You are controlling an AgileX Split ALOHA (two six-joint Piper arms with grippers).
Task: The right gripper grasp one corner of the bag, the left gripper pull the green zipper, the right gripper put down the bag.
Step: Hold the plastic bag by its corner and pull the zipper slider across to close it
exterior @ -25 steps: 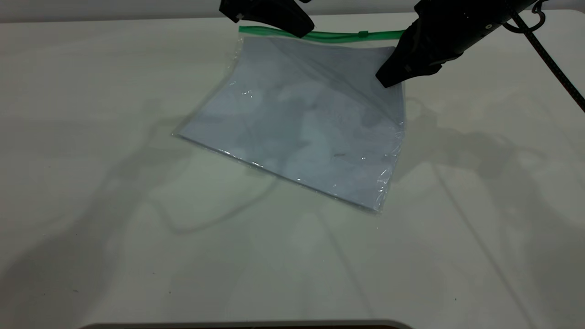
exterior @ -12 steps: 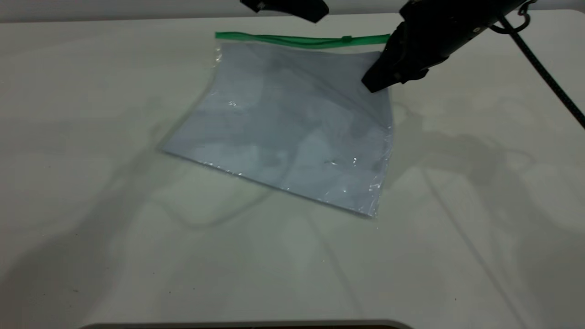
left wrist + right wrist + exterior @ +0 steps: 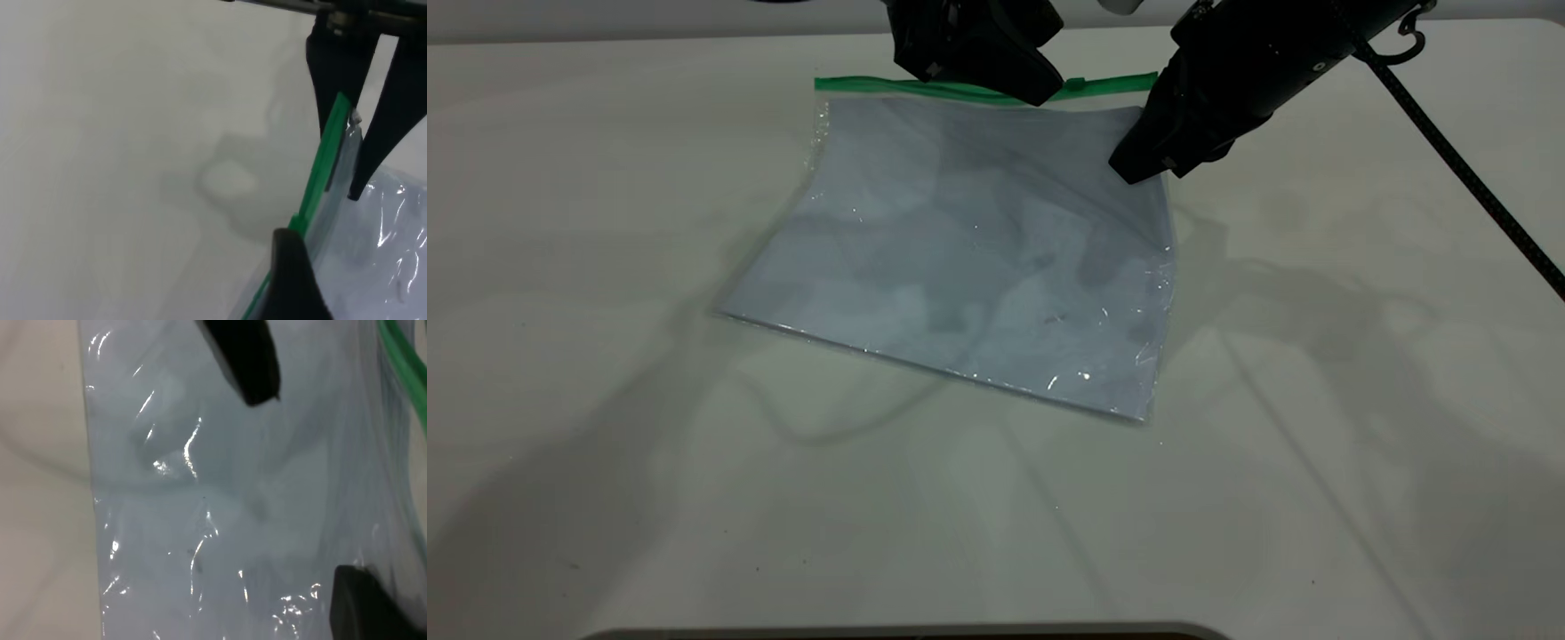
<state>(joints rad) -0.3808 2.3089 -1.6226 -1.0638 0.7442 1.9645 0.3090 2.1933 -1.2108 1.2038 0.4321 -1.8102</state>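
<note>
A pale table [image 3: 605,267] carries the bag [image 3: 978,258], its far edge raised. The right gripper [image 3: 1138,164] is clamped on the corner of the bag [image 3: 1149,89], mostly hiding it. The left gripper [image 3: 333,200] stands open around the green zipper [image 3: 871,85], covering its middle part.

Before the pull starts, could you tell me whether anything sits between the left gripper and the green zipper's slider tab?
Nothing visible does. The left gripper hangs over the green zipper, its tip right beside the slider tab. The right gripper is at the bag's far corner, beyond the tab, not between.
</note>
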